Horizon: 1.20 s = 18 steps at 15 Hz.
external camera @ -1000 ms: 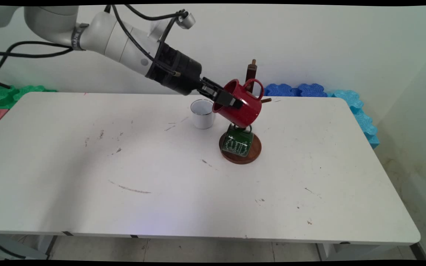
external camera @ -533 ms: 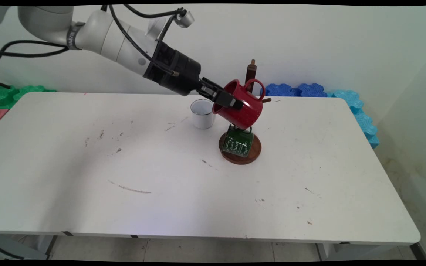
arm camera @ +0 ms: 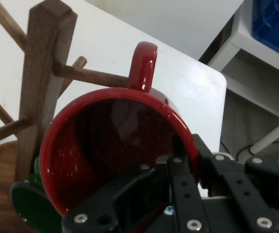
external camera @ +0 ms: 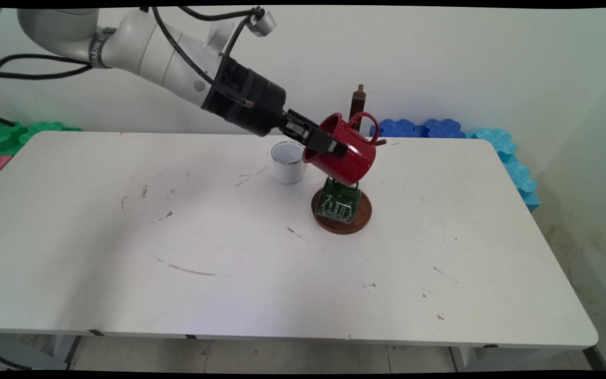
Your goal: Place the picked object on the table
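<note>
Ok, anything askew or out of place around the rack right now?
The red mug is tipped in the gripper, pinched by its rim beside the wooden rack. The green mug hangs low; the white cup stands upright.

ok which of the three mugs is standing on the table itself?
The white mug, upright on the table left of the wooden mug tree. The green mug hangs low on the tree, and the gripper holds the red mug tilted in the air.
</note>
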Each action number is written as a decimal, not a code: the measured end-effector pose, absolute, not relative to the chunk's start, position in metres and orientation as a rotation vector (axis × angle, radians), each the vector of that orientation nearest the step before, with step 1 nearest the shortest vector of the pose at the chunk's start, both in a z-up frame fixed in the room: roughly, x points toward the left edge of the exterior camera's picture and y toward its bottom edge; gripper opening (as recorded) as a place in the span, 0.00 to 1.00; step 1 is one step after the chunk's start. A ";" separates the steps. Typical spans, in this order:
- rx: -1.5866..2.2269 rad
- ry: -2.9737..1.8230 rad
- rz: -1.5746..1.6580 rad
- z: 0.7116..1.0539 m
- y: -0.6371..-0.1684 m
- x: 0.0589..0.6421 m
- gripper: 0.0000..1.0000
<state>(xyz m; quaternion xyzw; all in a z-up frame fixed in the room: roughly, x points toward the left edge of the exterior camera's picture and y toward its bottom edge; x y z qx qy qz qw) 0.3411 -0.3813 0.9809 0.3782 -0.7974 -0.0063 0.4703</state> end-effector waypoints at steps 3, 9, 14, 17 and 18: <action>0.925 -1.955 -0.018 0.983 -0.378 0.339 0.00; 0.920 -1.968 -0.019 0.987 -0.370 0.336 0.00; 0.913 -1.985 -0.022 0.989 -0.357 0.333 0.00; 0.908 -2.003 -0.018 0.991 -0.348 0.332 0.00; 0.906 -2.012 -0.015 0.991 -0.345 0.332 0.00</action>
